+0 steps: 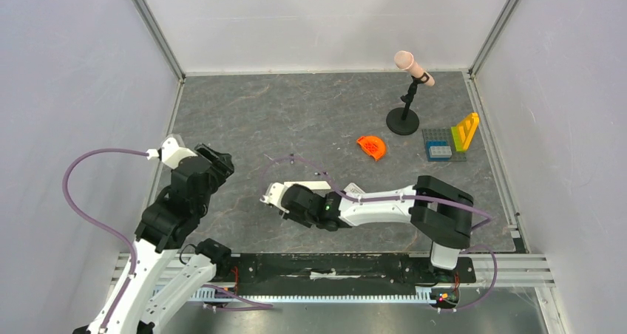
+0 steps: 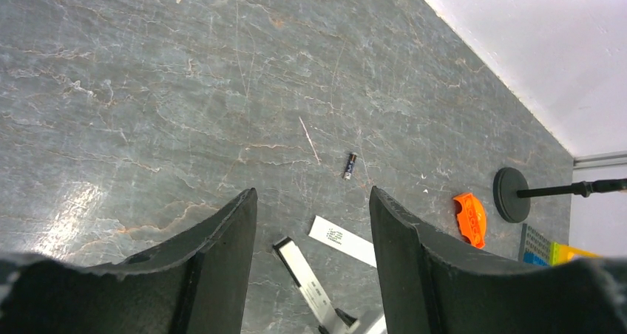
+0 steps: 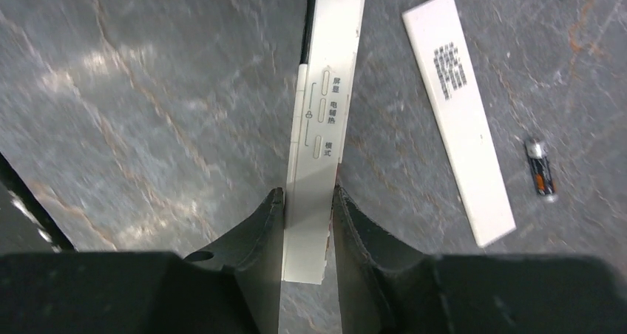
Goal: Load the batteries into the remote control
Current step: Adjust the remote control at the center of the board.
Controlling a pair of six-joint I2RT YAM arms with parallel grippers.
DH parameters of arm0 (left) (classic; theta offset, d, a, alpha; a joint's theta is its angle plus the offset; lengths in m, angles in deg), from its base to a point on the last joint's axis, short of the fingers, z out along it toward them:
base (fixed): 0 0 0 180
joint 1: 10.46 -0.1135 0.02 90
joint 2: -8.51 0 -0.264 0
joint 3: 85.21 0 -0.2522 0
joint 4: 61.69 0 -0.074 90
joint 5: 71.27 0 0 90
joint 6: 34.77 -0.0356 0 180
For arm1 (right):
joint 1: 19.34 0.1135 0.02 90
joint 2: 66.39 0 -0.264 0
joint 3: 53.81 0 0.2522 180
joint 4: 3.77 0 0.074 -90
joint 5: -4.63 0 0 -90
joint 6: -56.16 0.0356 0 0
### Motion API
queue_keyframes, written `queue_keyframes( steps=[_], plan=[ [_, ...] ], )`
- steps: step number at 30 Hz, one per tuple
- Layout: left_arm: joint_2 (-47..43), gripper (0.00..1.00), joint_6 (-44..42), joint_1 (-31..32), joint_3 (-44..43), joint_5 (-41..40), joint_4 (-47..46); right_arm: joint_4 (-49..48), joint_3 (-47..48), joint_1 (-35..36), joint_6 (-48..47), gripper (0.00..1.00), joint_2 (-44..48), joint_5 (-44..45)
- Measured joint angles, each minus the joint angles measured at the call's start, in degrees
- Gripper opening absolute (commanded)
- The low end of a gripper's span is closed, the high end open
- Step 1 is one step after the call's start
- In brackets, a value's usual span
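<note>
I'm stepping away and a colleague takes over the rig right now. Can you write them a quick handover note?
Left gripper: jaws open, empty, hovering over the table.
Right gripper: jaws closed on one end of the remote, with its button face towards the wrist camera.
A white strip with a printed label, likely the battery cover, lies flat beside the remote. Two batteries lie on the table just past it, untouched.
Done: cover apparently off, remote gripped.
Left: pick up the two batteries and seat them, refit the cover.
</note>
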Motion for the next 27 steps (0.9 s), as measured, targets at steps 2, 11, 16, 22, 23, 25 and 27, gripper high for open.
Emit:
queue_keyframes(
  steps=[2,11,16,22,23,25,27],
  plan=[
    [0.7,0.63,-0.5,0.0,0.0,0.5,-0.6,-0.7,-2.2,1.5,-1.9,0.25,1.4,2.9],
    [3.4,0.63,-1.4,0.0,0.4,1.5,-3.6,-5.1,-10.5,11.7,-9.0,0.36,3.7,21.1],
    [3.9,0.63,-1.5,0.0,1.5,2.3,-4.9,-5.4,-13.4,14.5,-8.7,0.48,3.7,25.5],
    [4.5,0.63,-1.6,0.0,3.0,3.6,-5.9,-4.9,-15.4,15.8,-6.0,0.48,6.7,24.4],
    [4.6,0.63,-1.6,0.0,3.3,3.9,-6.2,-4.9,-15.7,16.0,-5.6,0.49,7.1,24.2],
    [4.8,0.63,-1.6,0.0,3.6,4.5,-6.7,-4.7,-15.9,16.4,-5.3,0.52,7.5,23.8],
    [5.0,0.63,-1.6,0.0,4.0,5.4,-7.2,-4.6,-15.9,16.5,-5.1,0.55,7.6,23.3]
  ],
)
